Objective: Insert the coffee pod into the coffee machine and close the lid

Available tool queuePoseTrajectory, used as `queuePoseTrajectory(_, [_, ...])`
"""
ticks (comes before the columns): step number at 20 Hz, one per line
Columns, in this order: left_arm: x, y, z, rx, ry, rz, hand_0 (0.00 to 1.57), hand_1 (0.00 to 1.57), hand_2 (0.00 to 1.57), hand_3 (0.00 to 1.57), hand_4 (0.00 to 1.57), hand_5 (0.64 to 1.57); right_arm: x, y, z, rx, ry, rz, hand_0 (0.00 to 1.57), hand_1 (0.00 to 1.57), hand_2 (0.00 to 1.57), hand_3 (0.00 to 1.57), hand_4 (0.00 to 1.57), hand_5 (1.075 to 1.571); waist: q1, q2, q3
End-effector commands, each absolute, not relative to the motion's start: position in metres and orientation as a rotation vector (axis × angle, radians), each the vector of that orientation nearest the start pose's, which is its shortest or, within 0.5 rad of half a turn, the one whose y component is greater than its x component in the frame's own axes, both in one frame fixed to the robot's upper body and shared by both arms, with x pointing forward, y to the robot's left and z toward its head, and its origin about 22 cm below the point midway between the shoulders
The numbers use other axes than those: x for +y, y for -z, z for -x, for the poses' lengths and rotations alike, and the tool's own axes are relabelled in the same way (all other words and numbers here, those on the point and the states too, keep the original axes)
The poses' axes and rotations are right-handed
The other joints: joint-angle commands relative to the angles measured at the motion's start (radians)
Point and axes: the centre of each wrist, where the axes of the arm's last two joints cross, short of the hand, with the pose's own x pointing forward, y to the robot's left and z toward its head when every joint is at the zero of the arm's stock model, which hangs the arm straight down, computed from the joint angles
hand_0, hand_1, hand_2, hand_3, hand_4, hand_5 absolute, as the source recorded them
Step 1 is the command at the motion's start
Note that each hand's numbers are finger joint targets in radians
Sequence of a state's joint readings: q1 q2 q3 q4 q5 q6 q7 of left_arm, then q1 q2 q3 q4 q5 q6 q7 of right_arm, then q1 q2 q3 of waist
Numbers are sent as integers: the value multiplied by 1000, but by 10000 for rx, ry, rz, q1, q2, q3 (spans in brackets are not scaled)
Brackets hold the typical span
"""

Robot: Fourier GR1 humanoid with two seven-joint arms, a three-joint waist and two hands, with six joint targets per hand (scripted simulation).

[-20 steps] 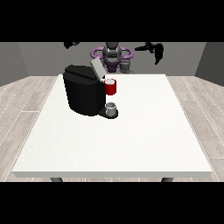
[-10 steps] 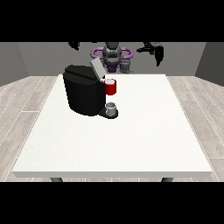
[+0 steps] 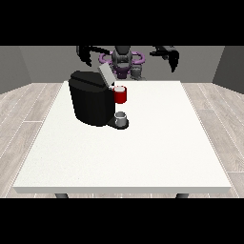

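A black coffee machine stands on the white bench, toward the view's left and the far side. Its lid is raised and tilts up toward the robot. At the front of the machine sits a red part with a pale top, maybe the coffee pod in its holder, but the view is too small to be sure. Under it a small grey cup stands on the machine's base. The hand at the view's right hangs in the air beyond the far edge of the bench, well apart from the machine. The hand at the view's left is up above and behind the machine, not touching it. I cannot tell if the fingers of either hand are spread or curled.
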State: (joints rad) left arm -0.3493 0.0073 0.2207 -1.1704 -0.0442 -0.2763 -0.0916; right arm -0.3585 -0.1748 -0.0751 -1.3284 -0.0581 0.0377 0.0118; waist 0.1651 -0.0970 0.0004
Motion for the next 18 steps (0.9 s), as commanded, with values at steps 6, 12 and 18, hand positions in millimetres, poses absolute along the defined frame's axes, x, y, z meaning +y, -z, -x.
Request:
queuePoseTrajectory(6, [259, 2, -303, -16328, 1426, 891, 0, 0, 0, 0, 0, 1571, -241, -50, -350, -16798, -1897, -185, 0, 0, 0, 0, 0, 1571, -524, 988, -4])
queuePoseTrajectory(12, [282, -31, -311, -16809, 1402, 1034, 0, 0, 0, 0, 0, 1571, -226, -60, -365, -16890, -2241, -96, 0, 0, 0, 0, 0, 1571, -394, 1252, -5])
queuePoseTrajectory(18, [270, -27, -310, -17093, 1075, 783, 0, 0, 0, 0, 0, 1571, -218, -63, -377, -17260, -2541, -238, 0, 0, 0, 0, 0, 1571, -576, 1765, -5])
